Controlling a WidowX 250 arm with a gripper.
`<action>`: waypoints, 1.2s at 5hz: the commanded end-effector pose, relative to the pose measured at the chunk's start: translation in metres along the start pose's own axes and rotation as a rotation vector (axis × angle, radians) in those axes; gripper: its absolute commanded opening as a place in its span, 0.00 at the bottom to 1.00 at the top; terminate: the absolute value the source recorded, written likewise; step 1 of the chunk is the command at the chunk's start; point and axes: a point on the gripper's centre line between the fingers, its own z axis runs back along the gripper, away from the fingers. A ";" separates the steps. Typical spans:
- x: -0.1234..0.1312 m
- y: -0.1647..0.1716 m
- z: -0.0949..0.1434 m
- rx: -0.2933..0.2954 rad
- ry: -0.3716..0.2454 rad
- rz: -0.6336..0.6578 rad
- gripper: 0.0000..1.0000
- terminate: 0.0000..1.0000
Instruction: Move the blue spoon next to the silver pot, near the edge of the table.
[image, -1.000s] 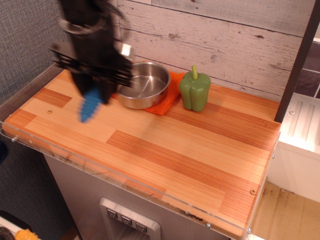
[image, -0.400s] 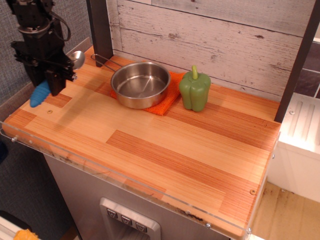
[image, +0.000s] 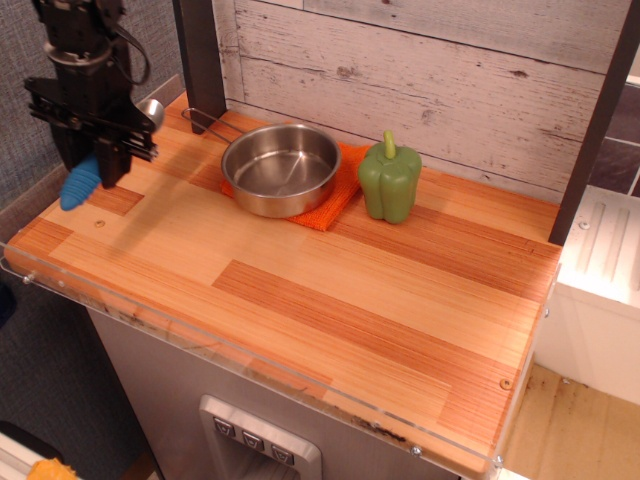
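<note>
My black gripper (image: 100, 158) is over the table's far left end and is shut on the blue spoon (image: 78, 186). The blue handle sticks out down-left, over the table's left edge. The silver bowl (image: 151, 113) points up-right toward the pot's handle. The silver pot (image: 282, 168) stands to the right of the gripper on an orange cloth (image: 336, 197), with its wire handle (image: 200, 121) pointing left. The wooden table (image: 330, 300) has a clear plastic rim. I cannot tell whether the spoon touches the table.
A green pepper (image: 390, 182) stands upright right of the pot. A dark post (image: 200, 55) rises behind the pot's handle, another at the right (image: 597, 120). A plank wall (image: 430, 70) runs along the back. The table's front and right part holds bare wood.
The gripper carried the spoon from just left of the pot out to the table's far left end. In the last half second it barely shifted.
</note>
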 end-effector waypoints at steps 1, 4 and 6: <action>0.001 0.007 0.008 0.006 0.035 -0.022 0.00 0.00; 0.009 -0.031 0.020 -0.017 0.021 -0.083 0.00 0.00; 0.007 -0.035 0.007 -0.022 0.035 -0.057 0.00 0.00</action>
